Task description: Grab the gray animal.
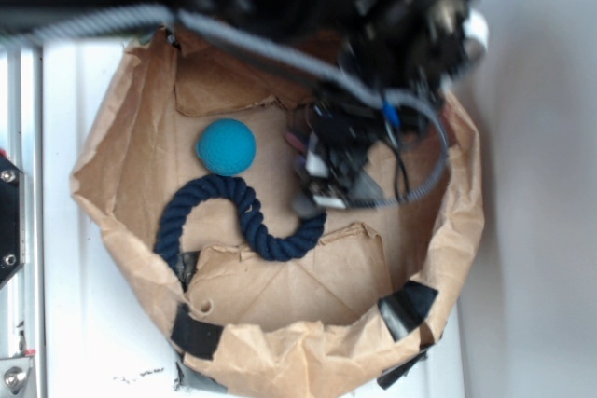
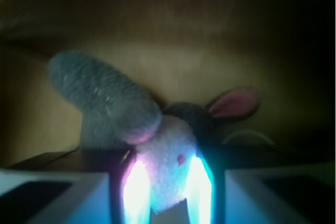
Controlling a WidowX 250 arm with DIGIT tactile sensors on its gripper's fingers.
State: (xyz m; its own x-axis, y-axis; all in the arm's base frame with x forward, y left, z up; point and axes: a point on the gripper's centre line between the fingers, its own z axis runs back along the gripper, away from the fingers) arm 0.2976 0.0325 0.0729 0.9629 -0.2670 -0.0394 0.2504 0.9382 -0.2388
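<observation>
Wrist view, nearest first: the two fingers (image 2: pixel 167 192) sit at the bottom edge, glowing pale blue-white on their inner faces, closed narrow w/ the gray animal (image 2: pixel 168 177) pinched between them. Its whitish muzzle fills the gap, touching both inner faces; one small red eye shows just above the fingertips. Just beyond the fingers, up & left, one long gray limb (image 2: pixel 105 98) juts out, blurred. Up & right of the fingers, an ear (image 2: pixel 233 103) shows its pink lining. Beyond the toy: brown paper, dim & out of focus.

Exterior view: the gripper (image 1: pixel 326 184) is down inside a crumpled brown paper bag (image 1: pixel 121 165), under the black arm (image 1: pixel 373 16). Only a bit of gray at the fingers is visible there; the toy is mostly hidden by the gripper. Right beside the fingers, one end of the dark navy rope (image 1: pixel 224 216) curls up to them; can't tell if touching. Further off, past the rope's arch, the teal ball (image 1: pixel 226 146) lies on the bag floor, apart from the fingers. Farthest: bag rim w/ black tape patches (image 1: pixel 196 333), all on the white table (image 1: pixel 75 342).
</observation>
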